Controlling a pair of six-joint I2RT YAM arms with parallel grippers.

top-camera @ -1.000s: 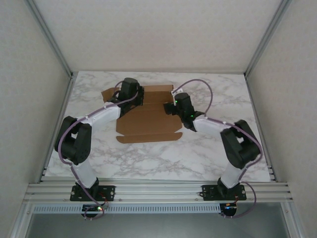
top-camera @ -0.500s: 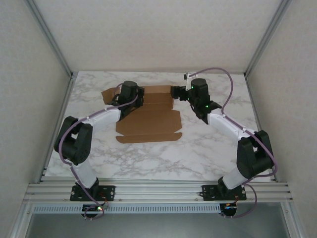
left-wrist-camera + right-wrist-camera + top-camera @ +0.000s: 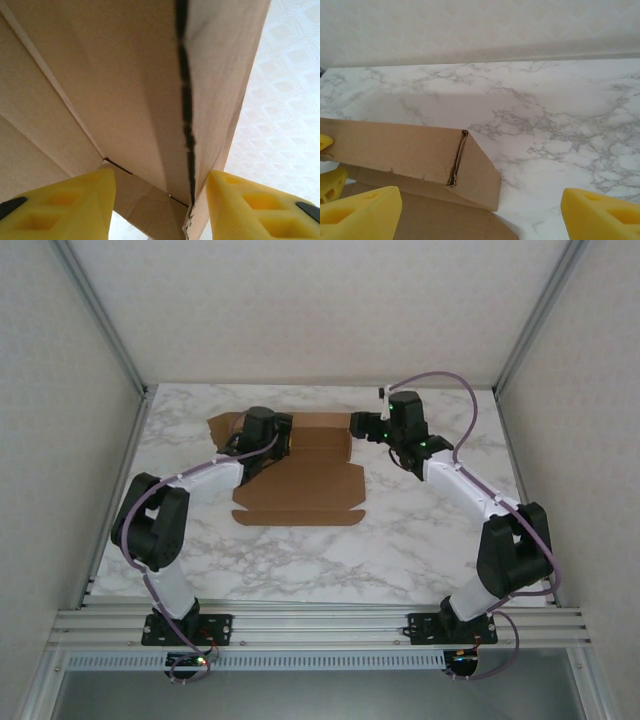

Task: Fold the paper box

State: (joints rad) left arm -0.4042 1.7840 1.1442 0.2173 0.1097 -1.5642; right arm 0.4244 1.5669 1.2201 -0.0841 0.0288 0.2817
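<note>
While the paper box sits half-folded, left fingers and right fingers stand open, empty; next, grip a wall.

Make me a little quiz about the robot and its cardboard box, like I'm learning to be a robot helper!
1. True or false: the right gripper is squeezing the paper box.
2. What does the box lie on? A. a marble-patterned table B. a green cloth C. a wooden floor
3. What colour are the left gripper's fingers?
Key: 1 false, its jaws stand open; 2 A; 3 yellow.
</note>
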